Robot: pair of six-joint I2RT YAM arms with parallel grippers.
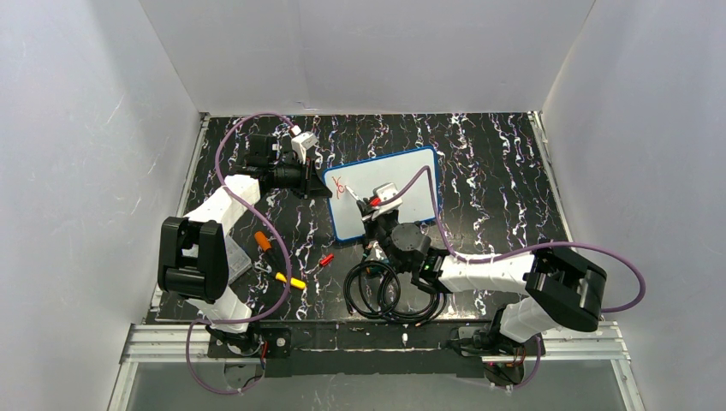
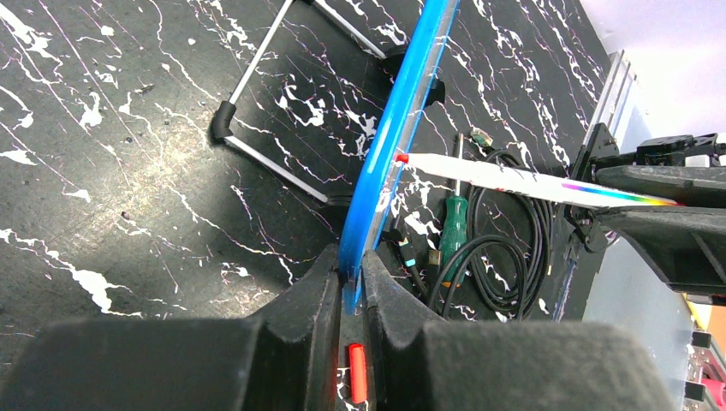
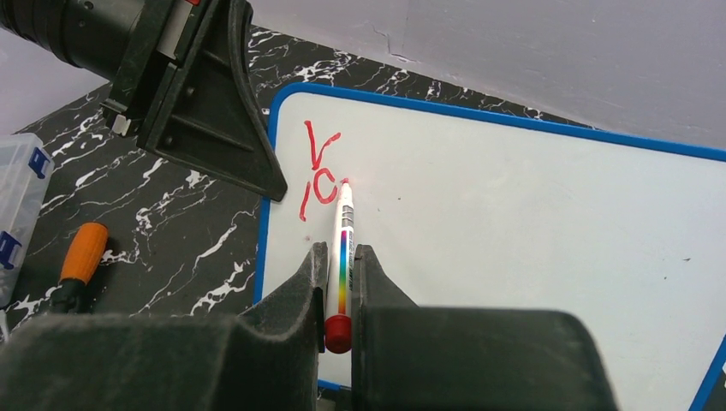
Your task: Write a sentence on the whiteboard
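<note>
Right tool (image 3: 341, 257) around marker (image 3: 345, 214) at whiteboard (image 3: 514, 240); black marbled table (image 1: 496, 163), white walls (image 1: 385, 51).

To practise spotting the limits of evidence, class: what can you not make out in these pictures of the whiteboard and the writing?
1. Top view: the writing is too small to read.
2. Left wrist view: the whiteboard shows edge-on, so its face is hidden.
3. Right wrist view: the right gripper, holding the marker, covers the whiteboard's near edge; the picture's edge cuts off its right end.
</note>
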